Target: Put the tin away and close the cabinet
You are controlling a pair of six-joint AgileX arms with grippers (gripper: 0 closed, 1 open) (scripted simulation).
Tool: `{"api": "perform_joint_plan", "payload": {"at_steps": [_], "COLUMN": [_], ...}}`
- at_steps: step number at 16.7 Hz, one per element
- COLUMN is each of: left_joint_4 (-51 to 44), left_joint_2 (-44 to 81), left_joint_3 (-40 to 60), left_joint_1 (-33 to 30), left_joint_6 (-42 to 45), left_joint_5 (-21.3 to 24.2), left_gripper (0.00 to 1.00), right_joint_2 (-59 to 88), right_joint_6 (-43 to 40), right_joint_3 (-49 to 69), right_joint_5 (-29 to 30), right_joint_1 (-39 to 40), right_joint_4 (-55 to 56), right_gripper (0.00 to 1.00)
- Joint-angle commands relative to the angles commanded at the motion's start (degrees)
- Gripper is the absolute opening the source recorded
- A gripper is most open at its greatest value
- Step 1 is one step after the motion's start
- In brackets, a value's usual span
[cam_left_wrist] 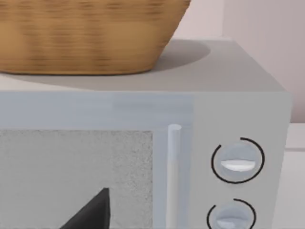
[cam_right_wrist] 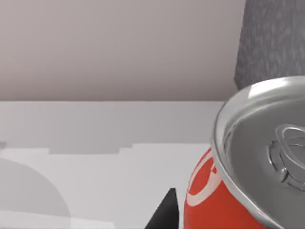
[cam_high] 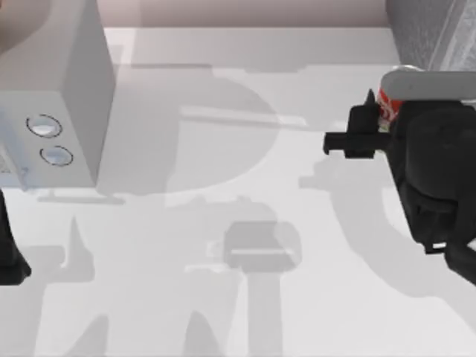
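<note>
Starting at the desk's (cam_high: 223,111) left edge, the left hand (cam_high: 11,256) sits parked in front of the pale box (cam_high: 71,89) with two round dials (cam_high: 44,126); a wicker basket (cam_left_wrist: 90,33) rests on that box, and whether this hand is open I cannot tell. Over on the right, the right hand (cam_high: 372,130) appears to be clamped on the tin (cam_high: 390,104), its silver top (cam_right_wrist: 267,143) filling the wrist view. Just beyond the hand stands the dark speckled cabinet (cam_high: 431,33).
</note>
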Motion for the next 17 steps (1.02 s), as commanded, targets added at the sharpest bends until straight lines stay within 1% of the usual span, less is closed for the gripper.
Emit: {"api": "perform_joint_plan", "payload": {"at_steps": [5, 8, 12, 17], "left_joint_4": [0.0, 0.0, 0.0, 0.0], "left_joint_2": [0.0, 0.0, 0.0, 0.0], "left_joint_3": [0.0, 0.0, 0.0, 0.0], "left_joint_1": [0.0, 0.0, 0.0, 0.0], "left_joint_6": [0.0, 0.0, 0.0, 0.0], "left_joint_5": [0.0, 0.0, 0.0, 0.0], "left_gripper": [1.0, 1.0, 1.0, 1.0], "right_joint_2": [-0.47, -5.98, -20.41, -44.47], "right_joint_6": [0.04, -0.49, -1.94, -4.54], "right_joint_3": [-0.36, -2.17, -7.43, -17.01], "right_joint_5": [-0.31, -2.68, -8.49, -18.31], "right_joint_1": [-0.29, -2.33, -8.08, -18.14], "right_joint_4": [-0.06, -2.03, -7.67, -17.93], "right_gripper": [0.0, 0.0, 0.0, 0.0]}}
